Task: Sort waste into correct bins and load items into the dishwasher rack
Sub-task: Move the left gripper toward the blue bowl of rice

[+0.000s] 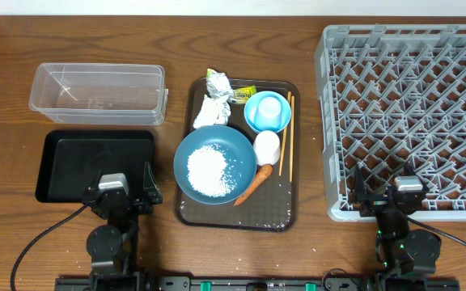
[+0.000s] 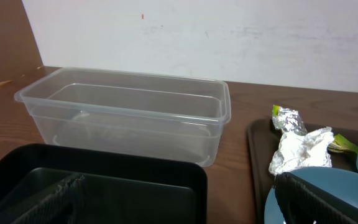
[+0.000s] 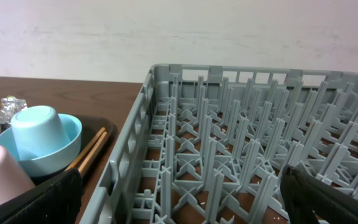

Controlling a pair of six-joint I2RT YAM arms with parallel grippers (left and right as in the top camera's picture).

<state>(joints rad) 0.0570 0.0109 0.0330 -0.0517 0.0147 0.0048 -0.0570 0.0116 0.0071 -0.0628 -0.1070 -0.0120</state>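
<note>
- Overhead view: left fingers point(image 2: 316, 200), right fingers point(image 3: 328, 194) wide, empty, at desk's point(image 1: 6, 97) near edge.
- Large round blue bowl point(image 1: 186, 150) of white rice point(image 1: 209, 170) sits mid-desk on flat brown tray point(image 1: 273, 208), reachable by both.

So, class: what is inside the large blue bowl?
A heap of white rice lies inside the large blue bowl. The bowl's floor beneath the rice is covered, so nothing under it can be seen.
</note>
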